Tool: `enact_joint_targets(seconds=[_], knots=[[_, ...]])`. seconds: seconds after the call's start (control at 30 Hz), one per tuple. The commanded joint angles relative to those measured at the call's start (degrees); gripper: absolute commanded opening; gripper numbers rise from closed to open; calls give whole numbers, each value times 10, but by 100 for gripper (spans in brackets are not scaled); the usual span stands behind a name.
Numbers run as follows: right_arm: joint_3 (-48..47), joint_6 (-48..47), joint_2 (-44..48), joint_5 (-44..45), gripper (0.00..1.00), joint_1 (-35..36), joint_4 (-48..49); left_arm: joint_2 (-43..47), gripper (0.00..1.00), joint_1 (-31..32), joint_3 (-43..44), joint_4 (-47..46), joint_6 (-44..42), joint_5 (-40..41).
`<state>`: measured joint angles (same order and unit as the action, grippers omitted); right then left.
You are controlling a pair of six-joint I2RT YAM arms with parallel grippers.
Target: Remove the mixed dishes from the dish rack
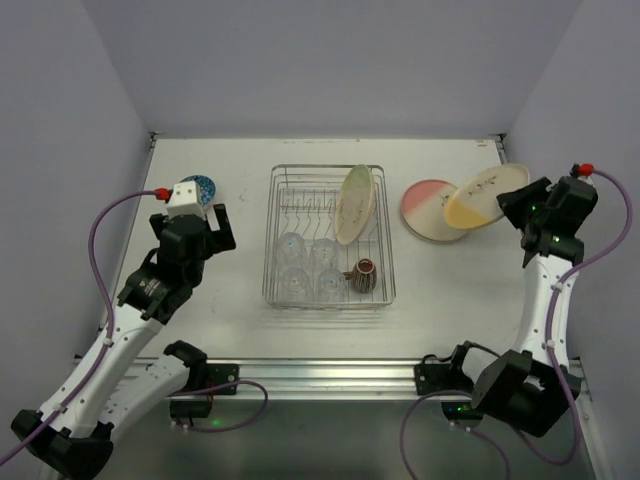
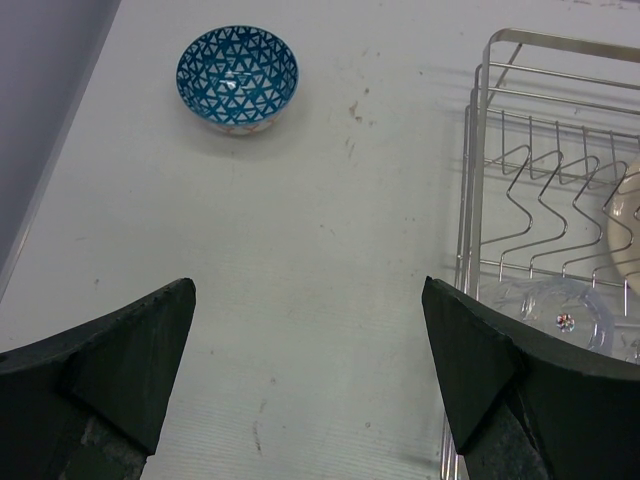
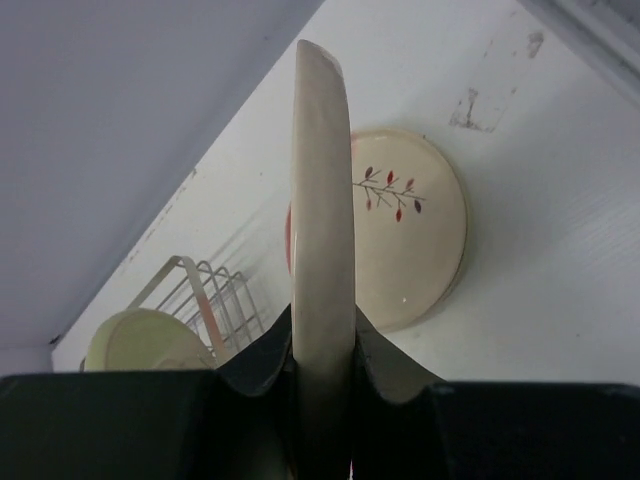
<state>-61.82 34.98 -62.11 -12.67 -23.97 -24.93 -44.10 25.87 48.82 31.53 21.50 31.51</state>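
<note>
Right jaws pinch the cream plate (image 1: 482,197) by its rim, tilted over the pink plate (image 1: 425,210) lying flat on the tabletop (image 1: 450,285), right of the dish rack (image 1: 272,250). Left jaws gape, empty.

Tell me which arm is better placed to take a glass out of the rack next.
Left. The left gripper is open and empty beside the dish rack, near the glasses. The right gripper is clamped on a cream plate by the pink plate.

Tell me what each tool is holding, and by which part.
Right tool grips a plate by its rim. Left tool is open, holding nothing.
</note>
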Motion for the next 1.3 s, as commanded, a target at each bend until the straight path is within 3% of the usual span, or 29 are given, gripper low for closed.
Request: enact_joint_targets(seconds=[0.0,0.27,0.6,1.0,1.2,1.27], knots=[[74,92,15,-182,0,-25,267,5,100,-5,-7,-27,-3,-5],[167,143,-67,-224,0,-52,459,8,100,-6,-8,-31,-7,-14],[207,186,-176,-250,0,-53,575,7,100,-5,-9,-34,-12,-34],[189,188,-271,-229,4,-52,574,9,100,-5,-10,-37,-15,-43],[167,190,-318,-232,15,-52,554,9,100,-5,-11,-38,-16,-48],[154,188,-333,-229,23,-51,539,9,100,-5,-11,-38,-17,-49]])
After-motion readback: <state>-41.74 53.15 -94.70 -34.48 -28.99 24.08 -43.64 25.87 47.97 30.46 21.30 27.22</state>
